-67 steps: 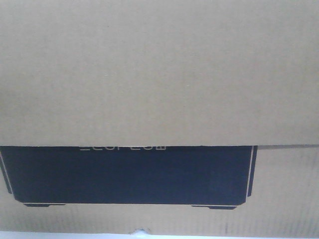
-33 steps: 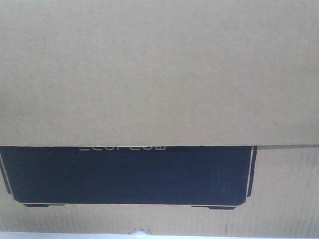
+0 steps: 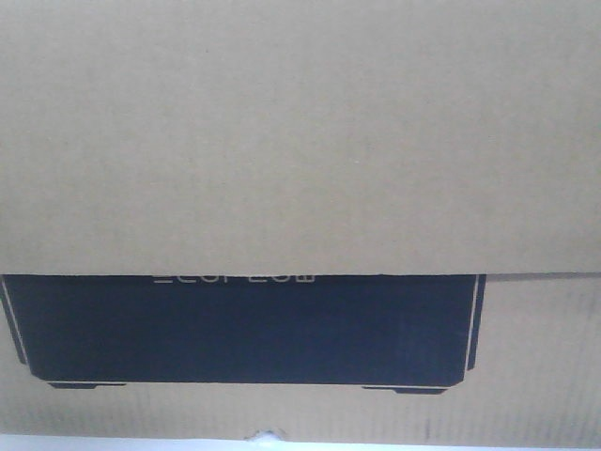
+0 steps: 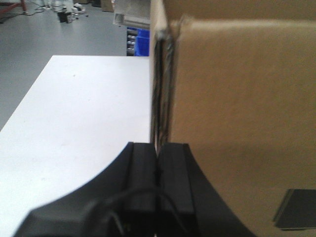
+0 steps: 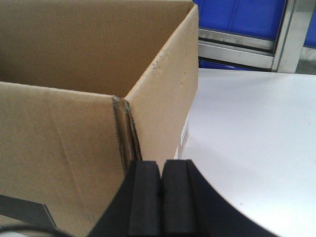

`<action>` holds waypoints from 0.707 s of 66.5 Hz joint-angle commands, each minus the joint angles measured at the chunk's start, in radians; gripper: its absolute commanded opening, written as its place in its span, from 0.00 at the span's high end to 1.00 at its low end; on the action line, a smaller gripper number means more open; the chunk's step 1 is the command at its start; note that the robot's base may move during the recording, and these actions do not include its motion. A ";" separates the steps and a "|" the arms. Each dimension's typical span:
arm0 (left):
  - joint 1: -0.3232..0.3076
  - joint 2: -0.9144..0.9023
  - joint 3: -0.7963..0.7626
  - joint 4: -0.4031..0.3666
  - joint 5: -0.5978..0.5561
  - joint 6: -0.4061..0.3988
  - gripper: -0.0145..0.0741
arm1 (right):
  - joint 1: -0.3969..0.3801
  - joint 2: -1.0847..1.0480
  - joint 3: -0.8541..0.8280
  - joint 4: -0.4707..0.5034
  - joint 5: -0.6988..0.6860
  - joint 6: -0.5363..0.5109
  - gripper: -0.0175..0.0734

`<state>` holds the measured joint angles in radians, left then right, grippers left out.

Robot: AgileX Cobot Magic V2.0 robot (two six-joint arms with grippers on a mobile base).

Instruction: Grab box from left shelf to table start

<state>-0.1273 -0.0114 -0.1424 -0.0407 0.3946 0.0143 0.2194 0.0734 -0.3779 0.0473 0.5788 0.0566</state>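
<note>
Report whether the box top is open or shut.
Open: the right wrist view shows the box with bare wall edges, no lid, and its inner walls visible.

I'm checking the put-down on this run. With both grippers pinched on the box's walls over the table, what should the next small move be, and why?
Probably open both grippers and release. The left gripper and right gripper each clamp a wall edge of the cardboard box, and the white table lies right beside its side wall. Whether the bottom fully rests isn't visible, so easing down slightly first would be prudent.
</note>
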 commanded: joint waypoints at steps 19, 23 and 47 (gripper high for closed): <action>0.048 -0.017 0.170 -0.015 -0.380 0.008 0.94 | -0.005 0.013 -0.026 -0.012 -0.093 -0.005 0.74; 0.048 -0.017 0.170 -0.015 -0.383 0.008 0.94 | -0.005 0.013 -0.026 -0.012 -0.093 -0.005 0.74; 0.048 -0.017 0.170 -0.015 -0.383 0.008 0.94 | -0.005 0.013 -0.026 -0.012 -0.092 -0.005 0.74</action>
<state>-0.0824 -0.0114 0.0291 -0.0482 0.1068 0.0211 0.2194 0.0734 -0.3779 0.0473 0.5788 0.0566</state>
